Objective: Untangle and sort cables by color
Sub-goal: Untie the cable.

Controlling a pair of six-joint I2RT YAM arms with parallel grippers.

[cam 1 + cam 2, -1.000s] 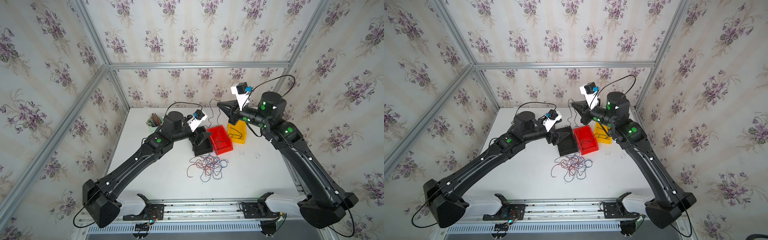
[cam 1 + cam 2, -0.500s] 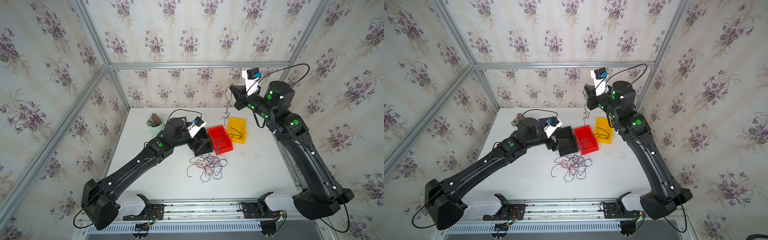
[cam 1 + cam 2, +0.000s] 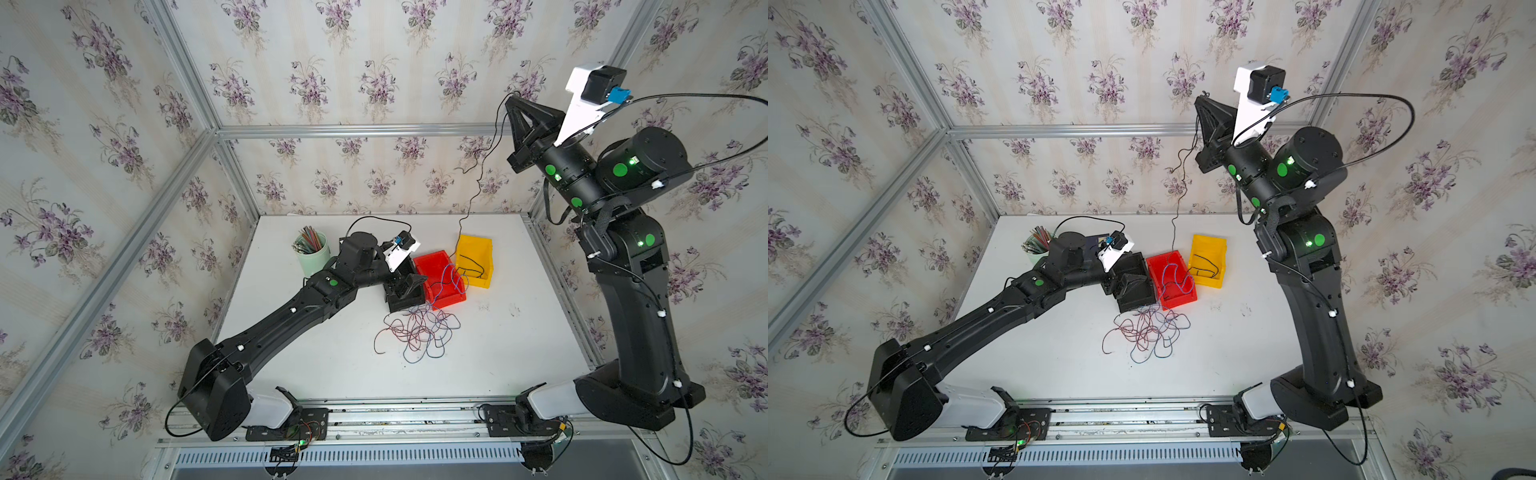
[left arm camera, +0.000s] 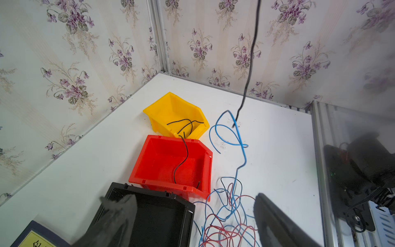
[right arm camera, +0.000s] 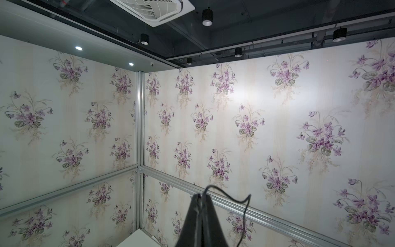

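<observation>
A thin black wire cable [image 4: 253, 42] dangles from the right fingers [image 3: 512, 99], pinched together high against violet-flowered wallpaper walls [image 3: 374, 62].
Below, the left fingers [image 4: 275, 216] stand spread wide beside a black plastic bin [image 4: 154, 193]; a tangle of red, blue and black cables [image 3: 419, 332] lies just next to them on the white tabletop [image 3: 332, 365].
</observation>
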